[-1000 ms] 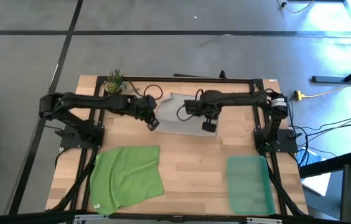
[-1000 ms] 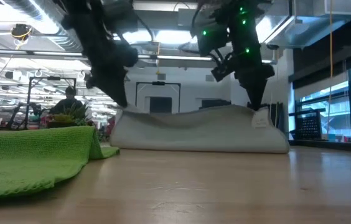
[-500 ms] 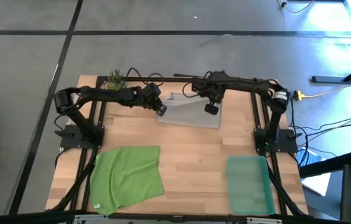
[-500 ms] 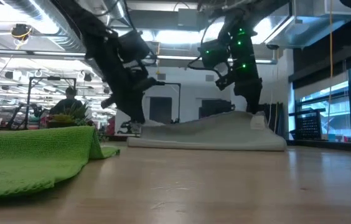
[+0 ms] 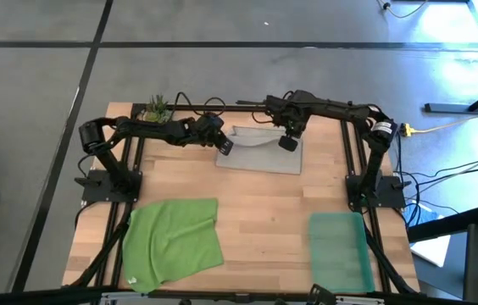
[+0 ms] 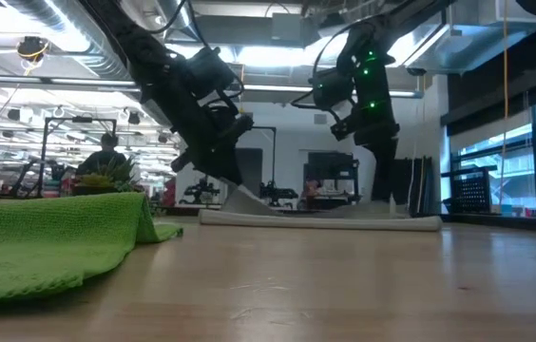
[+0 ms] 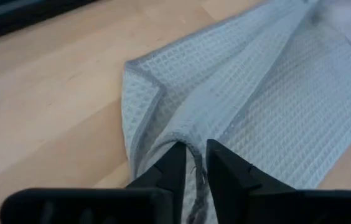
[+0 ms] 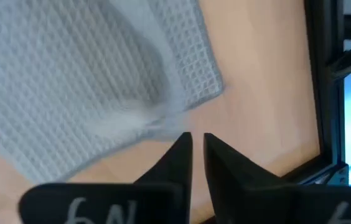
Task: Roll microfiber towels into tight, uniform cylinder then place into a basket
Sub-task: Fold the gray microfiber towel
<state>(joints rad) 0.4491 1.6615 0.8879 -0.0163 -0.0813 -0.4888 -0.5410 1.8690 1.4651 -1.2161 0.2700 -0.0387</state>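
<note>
Grey towel (image 5: 260,152) flattened since earlier | left claw (image 7: 192,163) pinches its fold | right claw (image 8: 196,149) pressed together, empty

Grey towel (image 5: 260,152) lies flat at the table's (image 5: 264,212) far edge between both arms.

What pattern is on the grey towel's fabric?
A waffle-weave grid on the grey towel, clearest in the left wrist view.

I see both arms stretched toward the bench's (image 5: 256,216) far edge, left hand (image 5: 224,147) and right hand (image 5: 288,143) low, fingers nearly together.
</note>
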